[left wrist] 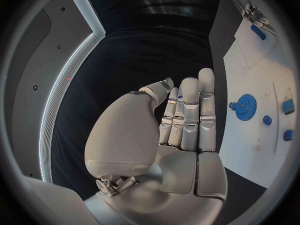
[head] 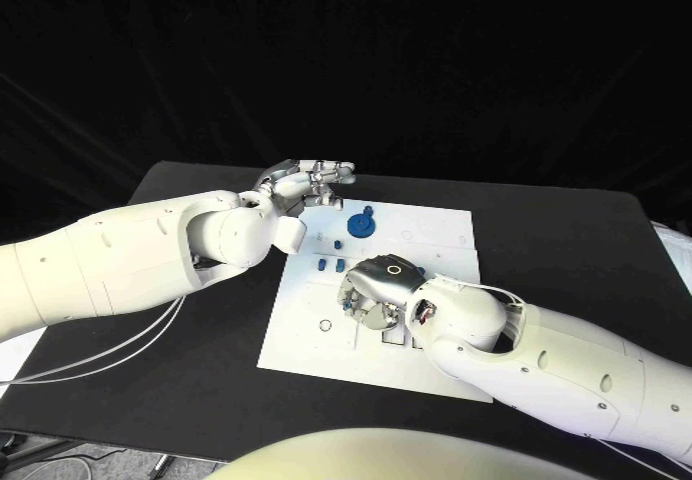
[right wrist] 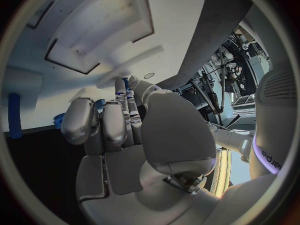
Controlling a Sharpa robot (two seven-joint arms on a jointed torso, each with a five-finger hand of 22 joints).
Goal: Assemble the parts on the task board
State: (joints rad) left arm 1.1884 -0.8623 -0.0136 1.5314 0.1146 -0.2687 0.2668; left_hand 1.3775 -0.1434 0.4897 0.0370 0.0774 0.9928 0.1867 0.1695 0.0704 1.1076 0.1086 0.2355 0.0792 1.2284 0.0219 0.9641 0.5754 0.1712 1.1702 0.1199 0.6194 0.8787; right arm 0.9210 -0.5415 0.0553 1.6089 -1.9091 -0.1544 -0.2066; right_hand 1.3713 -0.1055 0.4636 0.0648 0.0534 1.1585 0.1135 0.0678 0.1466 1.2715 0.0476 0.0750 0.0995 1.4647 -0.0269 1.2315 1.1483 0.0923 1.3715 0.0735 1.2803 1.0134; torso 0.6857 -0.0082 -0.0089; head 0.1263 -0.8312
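Observation:
The white task board (head: pixel 433 240) lies in the middle of the table. A blue gear (head: pixel 361 222) (left wrist: pixel 246 106) stands on its far part, with small blue parts (head: pixel 329 265) (left wrist: pixel 287 106) just nearer. My left hand (head: pixel 306 183) (left wrist: pixel 181 120) hangs over the board's far left corner, fingers straight and pressed together, thumb against them. Nothing shows pinched between thumb and fingers. My right hand (head: pixel 378 290) (right wrist: pixel 119 125) is over the board's middle, fingers bent down toward it. A bit of blue (right wrist: pixel 125 80) shows at its fingertips; whether it is held is unclear.
The black table (head: pixel 577 230) runs all around the board. A blue peg (right wrist: pixel 14 115) lies on the board to one side of my right hand. Recessed slots (right wrist: pixel 94 30) mark the board surface beyond its fingertips. My two forearms cross the board's left and near right sides.

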